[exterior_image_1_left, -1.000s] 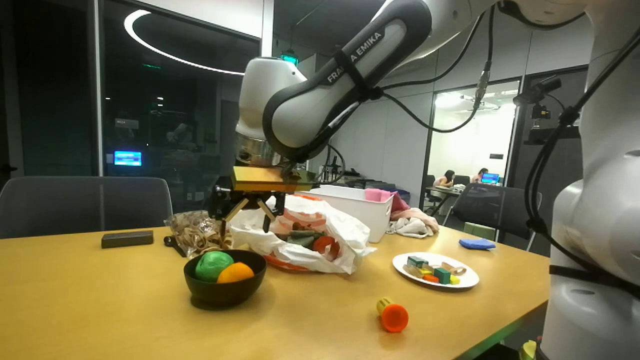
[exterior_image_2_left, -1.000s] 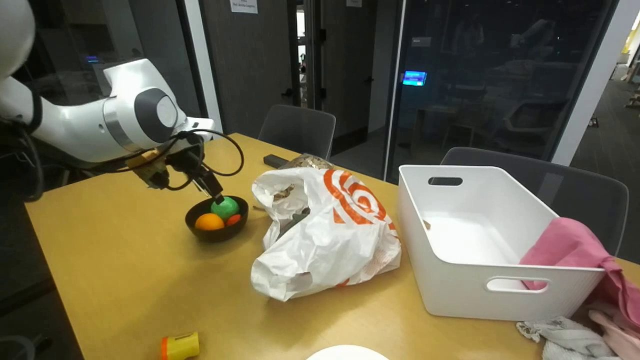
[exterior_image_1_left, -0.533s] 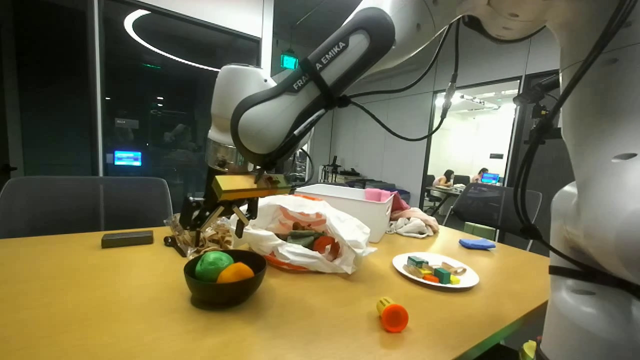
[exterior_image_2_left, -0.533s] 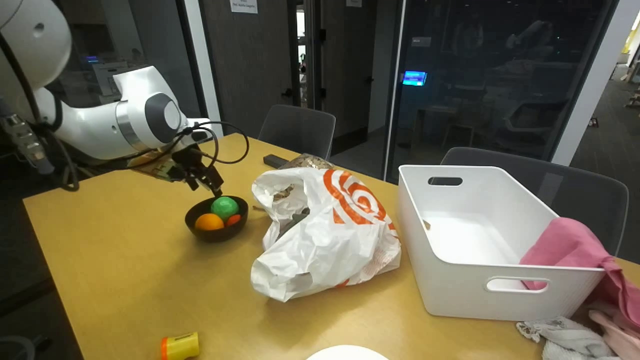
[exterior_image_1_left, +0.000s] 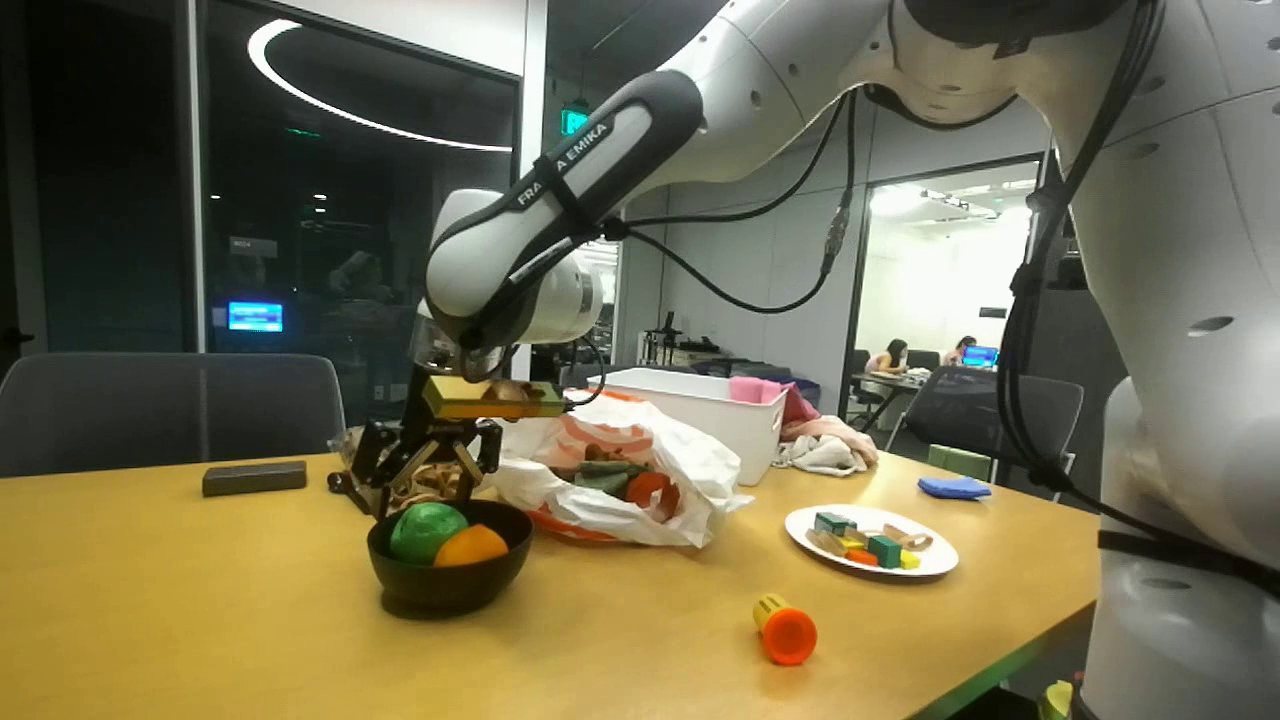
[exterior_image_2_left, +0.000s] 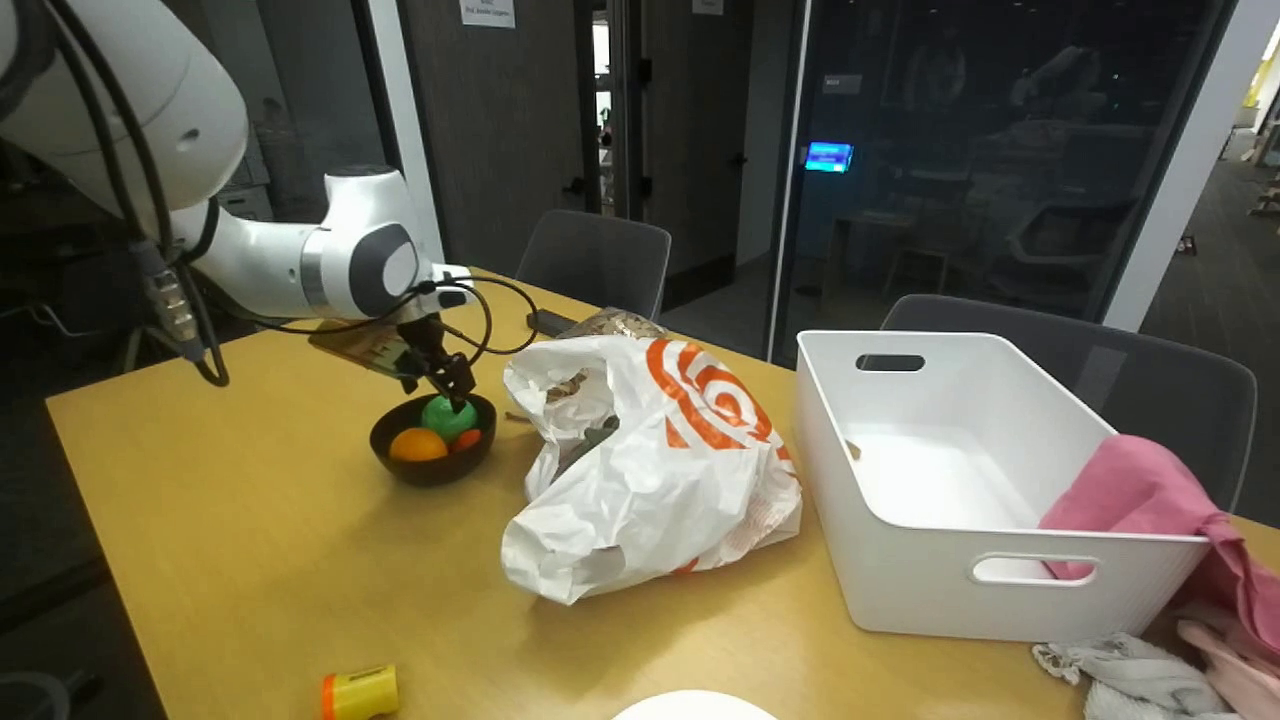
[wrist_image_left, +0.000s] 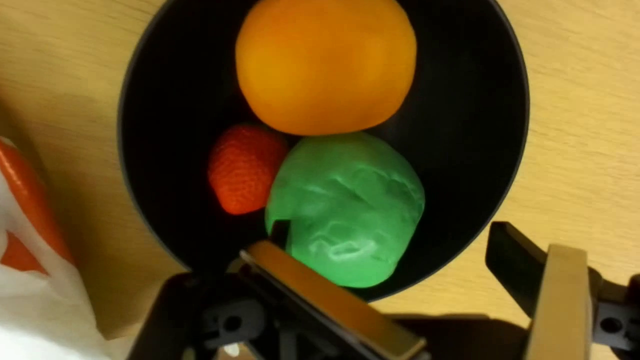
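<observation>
Mid-frame in the wrist view, the green ball (wrist_image_left: 347, 205) looks glossy (though creased), the bowl (wrist_image_left: 467, 125) smooth and matt.

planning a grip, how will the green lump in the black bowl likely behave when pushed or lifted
The green lump may give when squeezed, as its surface looks dented. Being rounded, it could roll, though the black bowl would probably contain it.
</observation>
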